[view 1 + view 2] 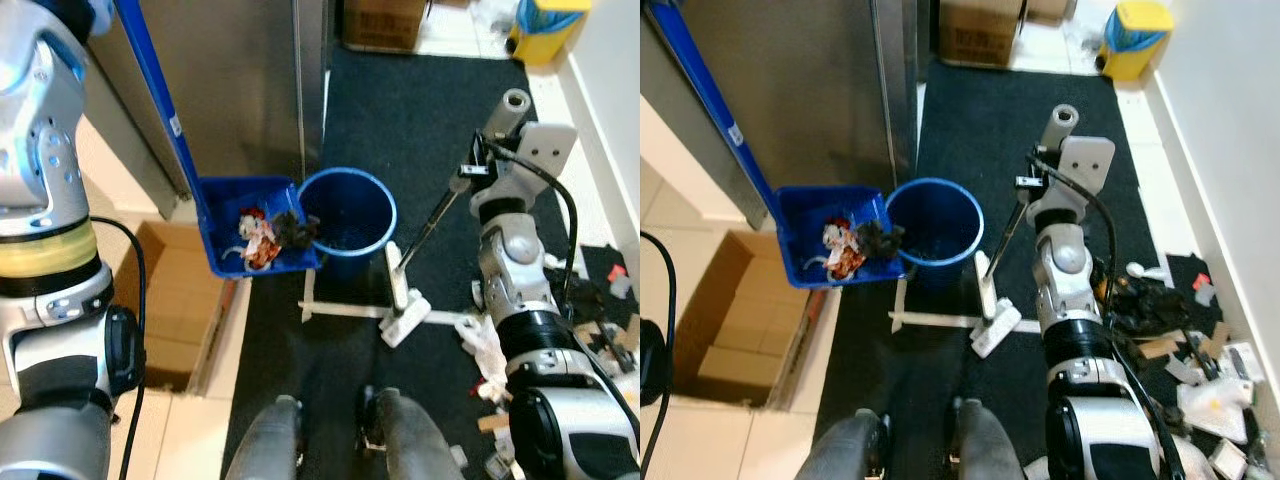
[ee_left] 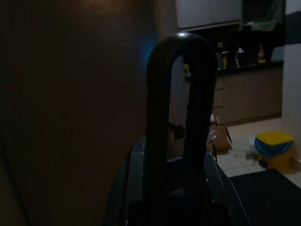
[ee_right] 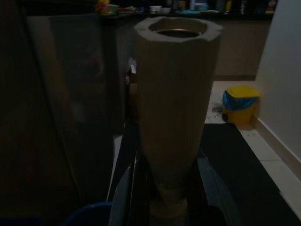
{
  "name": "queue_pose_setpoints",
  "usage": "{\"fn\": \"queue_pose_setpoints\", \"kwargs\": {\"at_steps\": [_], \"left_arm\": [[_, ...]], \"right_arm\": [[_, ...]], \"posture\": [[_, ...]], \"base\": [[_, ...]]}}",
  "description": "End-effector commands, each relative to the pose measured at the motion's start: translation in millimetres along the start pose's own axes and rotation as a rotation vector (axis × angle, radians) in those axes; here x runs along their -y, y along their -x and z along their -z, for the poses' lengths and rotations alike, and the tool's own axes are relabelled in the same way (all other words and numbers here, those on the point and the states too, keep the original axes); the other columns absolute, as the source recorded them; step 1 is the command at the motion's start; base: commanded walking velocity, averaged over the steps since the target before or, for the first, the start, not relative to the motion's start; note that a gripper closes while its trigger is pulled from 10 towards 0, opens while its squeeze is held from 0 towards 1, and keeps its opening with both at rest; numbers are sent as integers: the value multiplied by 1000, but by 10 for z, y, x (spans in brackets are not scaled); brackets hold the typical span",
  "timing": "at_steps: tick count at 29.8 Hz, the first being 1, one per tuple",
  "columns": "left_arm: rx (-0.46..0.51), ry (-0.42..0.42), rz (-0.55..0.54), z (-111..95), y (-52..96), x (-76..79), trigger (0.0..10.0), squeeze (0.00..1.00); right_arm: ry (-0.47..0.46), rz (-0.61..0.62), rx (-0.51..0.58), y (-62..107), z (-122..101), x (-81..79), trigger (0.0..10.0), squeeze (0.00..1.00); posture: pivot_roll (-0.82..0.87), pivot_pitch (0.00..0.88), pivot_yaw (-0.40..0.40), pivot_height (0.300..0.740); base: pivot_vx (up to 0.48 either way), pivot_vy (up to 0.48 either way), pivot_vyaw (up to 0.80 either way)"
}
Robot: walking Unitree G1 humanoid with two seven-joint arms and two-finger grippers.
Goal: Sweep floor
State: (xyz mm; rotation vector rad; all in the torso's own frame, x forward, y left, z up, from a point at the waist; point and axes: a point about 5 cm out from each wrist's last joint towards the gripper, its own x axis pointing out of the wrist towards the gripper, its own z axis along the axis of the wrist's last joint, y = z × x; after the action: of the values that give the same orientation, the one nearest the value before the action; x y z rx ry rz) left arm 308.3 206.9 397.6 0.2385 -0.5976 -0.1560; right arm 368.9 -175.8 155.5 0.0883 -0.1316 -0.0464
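A blue long-handled dustpan (image 1: 240, 235) hangs beside a blue bucket (image 1: 350, 212), its open edge at the bucket's rim. Crumpled paper and dark scraps (image 1: 268, 233) lie in the pan near that edge. My left gripper (image 2: 176, 197) is shut on the looped top of the dustpan handle (image 2: 178, 94). To the right, a white broom head (image 1: 405, 312) rests on the black mat, and its thin stick (image 1: 432, 222) slants up to my right arm. My right gripper (image 3: 171, 193) is shut on the beige end of the broom handle (image 3: 174, 94).
An open cardboard box (image 1: 170, 300) sits on the floor at left. A steel cabinet (image 1: 240, 80) stands behind the dustpan. Loose rubbish (image 1: 1200, 350) is strewn along the right wall. A yellow bin (image 1: 545, 25) and another carton (image 1: 385, 20) stand at the back.
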Motion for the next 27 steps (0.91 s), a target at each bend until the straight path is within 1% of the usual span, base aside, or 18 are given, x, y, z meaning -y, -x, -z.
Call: {"fn": "queue_pose_setpoints", "kwargs": {"at_steps": [1, 6, 13, 16, 27], "left_arm": [[77, -26, 11, -136, 4, 15, 10000, 0], [76, -28, 26, -126, -1, 55, 10000, 0], [79, -26, 28, -119, -10, 61, 10000, 0], [85, -28, 36, -121, -9, 75, 10000, 0], [96, -26, 63, -105, 5, 128, 10000, 0]], "right_arm": [[1, 14, 35, -3, -52, 40, 10000, 0], [1, 16, 34, 0, -48, 46, 10000, 0], [0, 17, 34, -1, -48, 48, 10000, 0], [0, 17, 33, -2, -47, 48, 10000, 0], [0, 19, 34, -3, -46, 50, 10000, 0]], "posture": [[38, 162, -11, 740], [38, 164, -10, 740], [38, 163, -10, 740], [38, 163, -10, 740], [36, 161, -8, 740]], "base": [[480, 0, 0], [456, 0, 0], [444, 0, 0], [296, 0, 0], [0, 0, 0]]}}
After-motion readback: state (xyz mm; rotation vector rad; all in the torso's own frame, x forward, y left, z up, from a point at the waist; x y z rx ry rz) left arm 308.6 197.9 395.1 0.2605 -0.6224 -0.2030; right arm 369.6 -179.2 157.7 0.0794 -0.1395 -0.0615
